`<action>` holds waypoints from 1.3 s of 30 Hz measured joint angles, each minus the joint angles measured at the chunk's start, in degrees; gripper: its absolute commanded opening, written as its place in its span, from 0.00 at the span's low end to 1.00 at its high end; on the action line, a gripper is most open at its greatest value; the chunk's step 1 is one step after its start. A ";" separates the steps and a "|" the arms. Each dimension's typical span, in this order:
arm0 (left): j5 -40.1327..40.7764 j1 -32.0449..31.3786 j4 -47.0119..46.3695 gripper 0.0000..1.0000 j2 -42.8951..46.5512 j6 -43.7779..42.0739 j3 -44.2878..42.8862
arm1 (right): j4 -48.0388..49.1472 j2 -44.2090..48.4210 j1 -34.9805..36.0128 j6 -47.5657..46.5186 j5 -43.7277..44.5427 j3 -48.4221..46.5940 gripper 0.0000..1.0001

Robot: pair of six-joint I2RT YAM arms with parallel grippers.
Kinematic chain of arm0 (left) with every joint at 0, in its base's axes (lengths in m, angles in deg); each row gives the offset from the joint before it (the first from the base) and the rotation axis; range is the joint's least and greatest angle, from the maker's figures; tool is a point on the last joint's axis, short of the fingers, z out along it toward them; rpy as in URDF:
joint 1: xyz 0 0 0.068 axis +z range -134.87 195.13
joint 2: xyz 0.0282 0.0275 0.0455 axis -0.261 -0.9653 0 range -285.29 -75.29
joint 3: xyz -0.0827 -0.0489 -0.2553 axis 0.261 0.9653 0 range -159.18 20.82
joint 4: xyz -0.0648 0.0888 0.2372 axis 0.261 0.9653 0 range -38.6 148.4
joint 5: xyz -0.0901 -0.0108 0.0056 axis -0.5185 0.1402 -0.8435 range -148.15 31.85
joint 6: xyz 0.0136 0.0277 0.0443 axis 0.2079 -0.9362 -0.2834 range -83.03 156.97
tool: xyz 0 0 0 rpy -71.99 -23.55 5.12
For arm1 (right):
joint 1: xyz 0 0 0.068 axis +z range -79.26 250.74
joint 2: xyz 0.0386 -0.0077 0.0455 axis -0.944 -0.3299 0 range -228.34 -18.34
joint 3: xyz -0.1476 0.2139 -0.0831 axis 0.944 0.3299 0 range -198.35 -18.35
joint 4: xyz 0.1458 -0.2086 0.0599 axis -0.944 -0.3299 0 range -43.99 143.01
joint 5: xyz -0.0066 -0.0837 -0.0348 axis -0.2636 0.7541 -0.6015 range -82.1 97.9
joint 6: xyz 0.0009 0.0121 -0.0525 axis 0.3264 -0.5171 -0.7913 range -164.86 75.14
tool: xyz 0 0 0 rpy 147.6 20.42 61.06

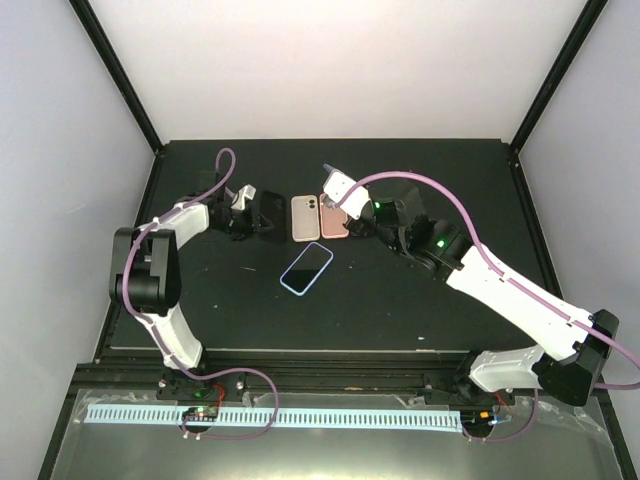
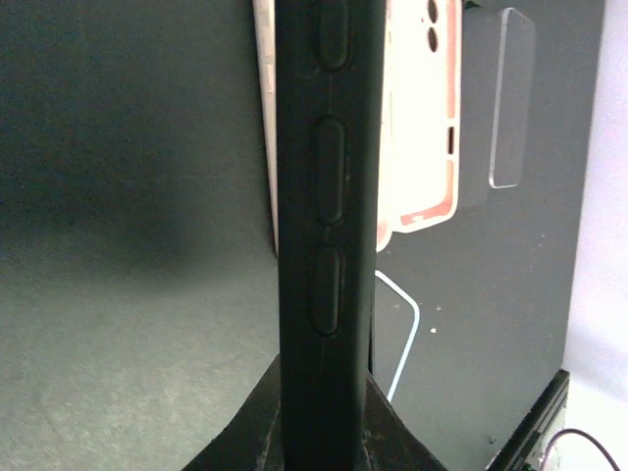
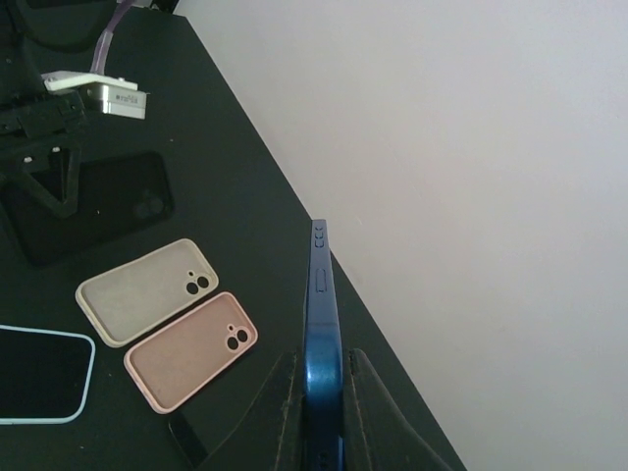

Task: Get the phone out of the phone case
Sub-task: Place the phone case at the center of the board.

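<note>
Black case: the black rubbery phone case (image 2: pixel 324 196) is held tilted, a broad face turned up, with three long side-button bumps facing the left wrist camera. The right wrist view shows its flat back with a camera cut-out. I cannot tell whether a phone sits inside it.
Left hand: the left hand (image 2: pixel 324 402) is closed on the lower end of the black rubbery phone case, one finger on each broad face. It holds the case over the desk, just left of the cream case.
Blue phone: the dark blue phone (image 3: pixel 322 314) is upright and seen edge-on, with small side buttons near its top. It is clear of the black rubbery phone case, well to that case's right and close to the white wall (image 3: pixel 471 196).
Right hand: the right hand (image 3: pixel 322 392) is clamped on the bottom end of the dark blue phone, holding it above the desk just beside the pink case.
Cream case: the cream phone case (image 1: pixel 305 218) lies flat with its camera hole showing, between the two hands.
Pink case: the pink phone case (image 1: pixel 333 222) lies flat, side by side with the cream phone case on its right.
Other phone: the light-blue-edged phone (image 1: pixel 307 268) lies screen-up and at a slant, nearer the arm bases than the two flat cases.
Desk: the matte black desk (image 1: pixel 420 310) carries both flat cases and the slanted phone.
</note>
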 measured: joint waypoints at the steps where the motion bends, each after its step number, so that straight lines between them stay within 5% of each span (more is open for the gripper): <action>1: 0.26 0.02 0.35 0.02 -0.96 -0.26 -0.46 | -0.07 0.00 -0.09 0.09 -0.04 0.00 0.01; 15: 2.12 0.04 1.81 0.02 -11.74 -2.78 -7.96 | -0.22 0.00 -0.55 0.72 -1.42 0.00 0.01; 29: 2.47 0.02 2.67 0.12 -16.72 -2.91 -11.06 | -1.38 -0.44 -0.90 0.96 -2.49 0.00 0.01; 39: 5.42 -0.04 2.71 0.45 -16.96 -2.29 -11.39 | -1.51 -0.44 -0.90 0.96 -2.71 0.00 0.01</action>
